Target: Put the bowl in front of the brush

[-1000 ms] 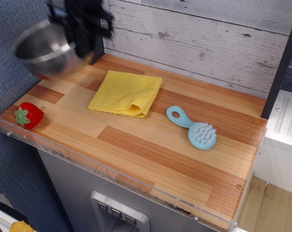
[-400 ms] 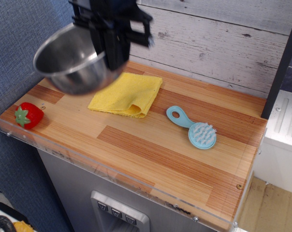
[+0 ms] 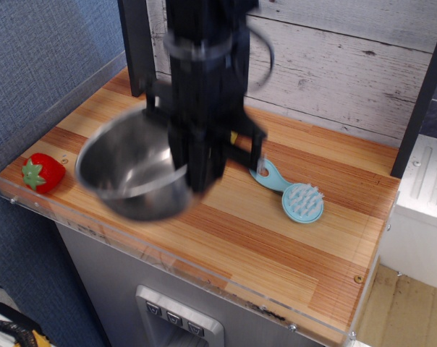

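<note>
The large shiny steel bowl hangs tilted above the front left of the wooden counter, blurred by motion. My black gripper is shut on the bowl's right rim. The light blue brush lies on the counter to the right of the gripper, its round bristled head toward the front right and its looped handle partly behind my arm. The bowl is apart from the brush, to its left.
A red strawberry toy lies at the counter's left front corner. A clear plastic lip runs along the front edge. A grey plank wall stands behind. The yellow cloth is hidden behind my arm.
My arm has carried the bowl from the back left corner forward and rightward. It now covers the yellow cloth. The brush and strawberry have not moved.
</note>
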Controlling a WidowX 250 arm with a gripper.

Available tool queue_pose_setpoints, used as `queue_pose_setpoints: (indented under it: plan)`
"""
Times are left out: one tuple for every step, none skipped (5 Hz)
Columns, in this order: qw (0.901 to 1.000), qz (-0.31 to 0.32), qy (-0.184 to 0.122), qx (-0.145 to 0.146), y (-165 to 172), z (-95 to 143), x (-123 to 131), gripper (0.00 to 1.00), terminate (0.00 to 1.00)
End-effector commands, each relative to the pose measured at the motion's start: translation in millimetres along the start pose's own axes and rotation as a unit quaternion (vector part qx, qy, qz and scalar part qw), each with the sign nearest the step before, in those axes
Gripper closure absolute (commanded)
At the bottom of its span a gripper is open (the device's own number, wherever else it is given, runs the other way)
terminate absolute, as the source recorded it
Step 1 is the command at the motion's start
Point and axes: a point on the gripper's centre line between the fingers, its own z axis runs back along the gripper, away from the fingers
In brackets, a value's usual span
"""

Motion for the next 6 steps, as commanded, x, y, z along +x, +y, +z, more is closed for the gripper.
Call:
queue_pose_setpoints:
  plan:
    - [0.9997, -0.017, -0.015, 0.002, -12.4, -14.1, -5.6, 1.0, 0.0]
    - [0.9996, -0.023, -0.011, 0.011, -12.6, -24.7, 5.0, 1.0, 0.0]
    - [0.9997, -0.017, -0.014, 0.01, -6.7, -33.3, 24.1, 1.0, 0.0]
    - [0.9997, -0.021, -0.012, 0.005, -6.7, -45.4, 42.8, 1.0, 0.0]
    - [0.9996, -0.028, -0.005, 0.003, -10.3, -56.0, 50.9, 1.0, 0.0]
    - [0.9995, -0.032, -0.001, -0.004, -17.1, -59.5, 47.9, 1.0, 0.0]
